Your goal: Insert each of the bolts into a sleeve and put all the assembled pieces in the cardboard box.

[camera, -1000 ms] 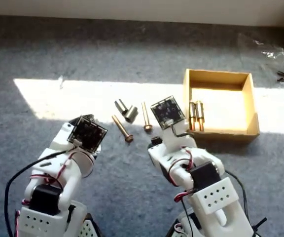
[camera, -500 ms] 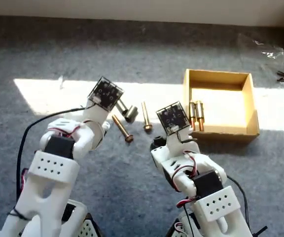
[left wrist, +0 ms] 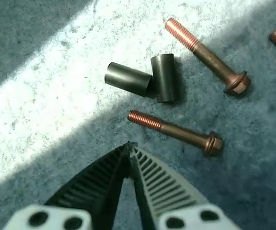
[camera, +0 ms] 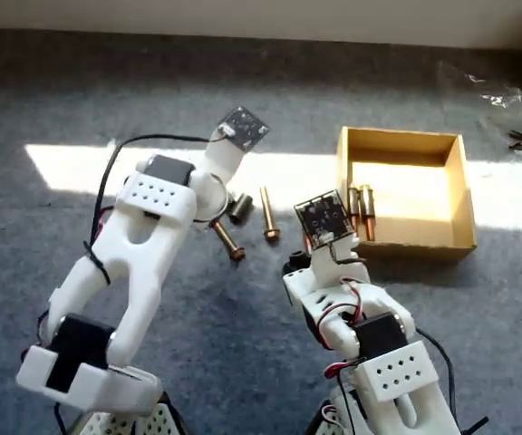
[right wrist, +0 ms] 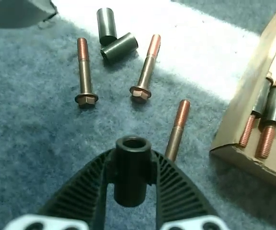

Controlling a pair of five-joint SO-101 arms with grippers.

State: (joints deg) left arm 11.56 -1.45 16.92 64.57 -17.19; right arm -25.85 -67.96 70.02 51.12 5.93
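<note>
Two sleeves (left wrist: 163,77) lie touching on the carpet (camera: 243,91); our left gripper (left wrist: 130,149), jaws together, has swung out over them, so we expect a pick next. Our right gripper (right wrist: 132,155) clamps a third sleeve (right wrist: 131,177). Bolts (left wrist: 176,130) crowd close beside; two finished pieces (right wrist: 275,103) rest in the box (camera: 397,136).

No text, label, brand, number or sign could be read anywhere. The walls of the cardboard box (camera: 468,195) at the right of the high view were plain brown, and any stamping on the heads of the bolts (left wrist: 176,130) was too small to tell.
</note>
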